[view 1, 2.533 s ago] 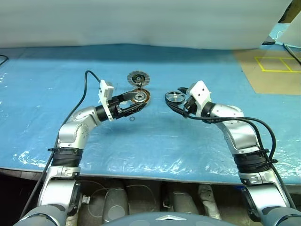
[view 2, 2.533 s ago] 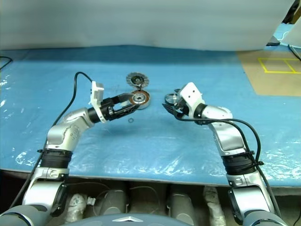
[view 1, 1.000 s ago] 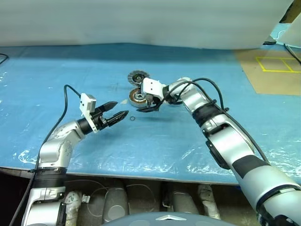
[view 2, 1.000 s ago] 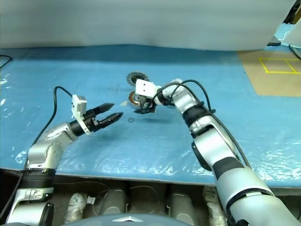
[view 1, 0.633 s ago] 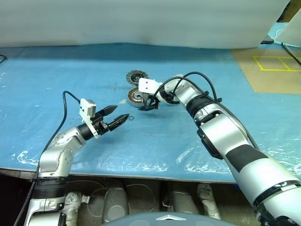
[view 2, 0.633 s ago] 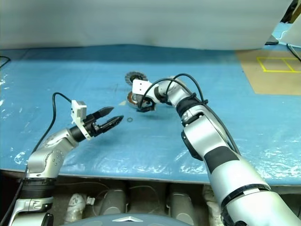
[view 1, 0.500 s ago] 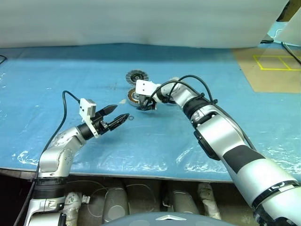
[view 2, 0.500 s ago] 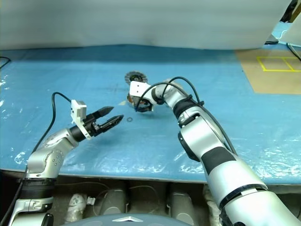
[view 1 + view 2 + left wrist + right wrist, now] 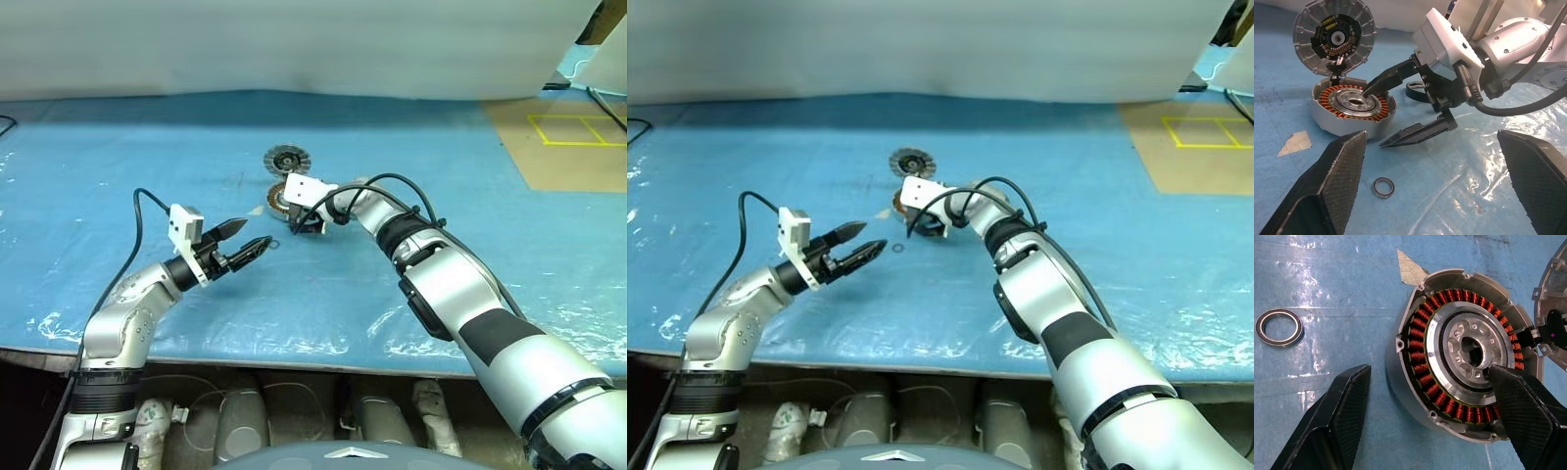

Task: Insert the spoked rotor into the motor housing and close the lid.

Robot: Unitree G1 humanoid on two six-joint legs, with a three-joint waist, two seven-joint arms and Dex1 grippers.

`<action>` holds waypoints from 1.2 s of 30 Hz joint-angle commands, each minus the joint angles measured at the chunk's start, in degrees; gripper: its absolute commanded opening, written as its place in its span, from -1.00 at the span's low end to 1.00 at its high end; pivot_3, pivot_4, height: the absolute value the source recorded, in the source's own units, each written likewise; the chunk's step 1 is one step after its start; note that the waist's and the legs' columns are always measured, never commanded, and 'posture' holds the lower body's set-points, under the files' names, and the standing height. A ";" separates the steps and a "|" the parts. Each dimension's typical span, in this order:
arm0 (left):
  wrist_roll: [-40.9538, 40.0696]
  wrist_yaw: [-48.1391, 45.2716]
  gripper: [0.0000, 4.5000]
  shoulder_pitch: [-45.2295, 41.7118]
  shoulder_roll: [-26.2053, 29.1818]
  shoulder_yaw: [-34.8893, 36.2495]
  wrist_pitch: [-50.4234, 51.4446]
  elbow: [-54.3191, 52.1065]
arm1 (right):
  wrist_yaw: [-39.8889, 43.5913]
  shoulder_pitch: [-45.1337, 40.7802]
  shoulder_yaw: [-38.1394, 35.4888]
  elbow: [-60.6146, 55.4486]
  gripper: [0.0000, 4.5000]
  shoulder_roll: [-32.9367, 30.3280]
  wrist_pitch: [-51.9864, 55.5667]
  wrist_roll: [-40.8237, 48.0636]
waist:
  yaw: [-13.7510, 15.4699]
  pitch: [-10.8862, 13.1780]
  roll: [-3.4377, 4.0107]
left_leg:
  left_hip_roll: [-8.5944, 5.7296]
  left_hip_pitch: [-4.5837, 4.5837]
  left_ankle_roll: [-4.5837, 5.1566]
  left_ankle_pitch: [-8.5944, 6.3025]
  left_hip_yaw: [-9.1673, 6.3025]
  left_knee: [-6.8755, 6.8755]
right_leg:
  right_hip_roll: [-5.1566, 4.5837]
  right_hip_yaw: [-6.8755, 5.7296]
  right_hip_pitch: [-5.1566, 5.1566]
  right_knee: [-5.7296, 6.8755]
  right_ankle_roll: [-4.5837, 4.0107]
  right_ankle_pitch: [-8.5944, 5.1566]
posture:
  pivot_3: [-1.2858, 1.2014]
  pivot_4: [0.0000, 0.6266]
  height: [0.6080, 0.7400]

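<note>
So we're at the rotor-insertion step and it isn't done yet: the motor housing (image 9: 1459, 350), that shallow round grey base with a ring of copper windings around a shiny silver hub, has nothing dropped in it, just the bare windings and the hub with its centre hole. The right gripper (image 9: 1375, 117) hangs right over it, pointing down, fingers spread wide and holding nothing, one tip above the hub and the other out past the rim. The spoked rotor is hard to pin down. I think a bit of curved black rim (image 9: 1414, 91) peeking out behind that gripper, on the blue plastic sheet (image 9: 118, 147) just beside the housing, is it, but I can't tell for sure. The round grey metal lid (image 9: 1334, 36) sits open against the housing's far edge, inner face with a small dark circuit board showing. The left gripper (image 9: 257, 232) hovers off to the side, fully spread and empty too. There's also a small loose metal ring (image 9: 1279, 327) lying near the housing. My guess for the next move: grab the rotor, line its hub up with that centre hole and lower it flat, then swing the lid over.
</note>
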 commanded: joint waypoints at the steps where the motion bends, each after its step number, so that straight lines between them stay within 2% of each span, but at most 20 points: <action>1: -0.91 0.50 0.99 -0.46 -0.27 0.02 -0.10 -2.49 | -0.75 0.81 -0.16 -0.39 0.79 0.34 -0.48 -0.98 | 0.00 0.00 0.00 | 0.00 0.01 0.00 0.00 0.01 0.01 | 0.00 0.01 0.00 0.01 0.00 0.00 | 0.03 -0.52 1.00; 15: -1.37 1.53 0.99 0.00 -1.03 -0.73 0.47 -3.68 | -7.66 -1.97 0.21 -0.74 0.79 2.30 -6.46 -4.50 | -0.29 0.01 0.02 | -0.01 -0.08 0.00 0.00 0.09 0.02 | 0.01 0.03 -0.19 0.11 -0.05 -0.03 | 0.03 -0.52 1.00; 33: -1.39 1.62 0.99 -0.03 -0.86 -0.79 0.72 -3.39 | -3.95 0.54 1.18 -0.55 0.79 2.51 -6.43 -6.21 | -1.31 0.02 0.03 | -0.01 -0.14 0.00 0.00 0.10 0.04 | 0.01 0.05 -0.26 0.17 -0.06 -0.04 | 0.03 -0.52 1.00; 36: -1.39 1.63 1.00 -0.46 -1.05 -1.20 0.93 -3.39 | -4.34 0.32 1.53 -0.54 0.53 2.58 -6.68 -6.80 | -1.32 0.02 0.03 | -0.02 -0.13 0.00 0.00 0.10 0.04 | 0.01 0.05 -0.27 0.19 -0.07 -0.04 | 0.03 -0.52 1.00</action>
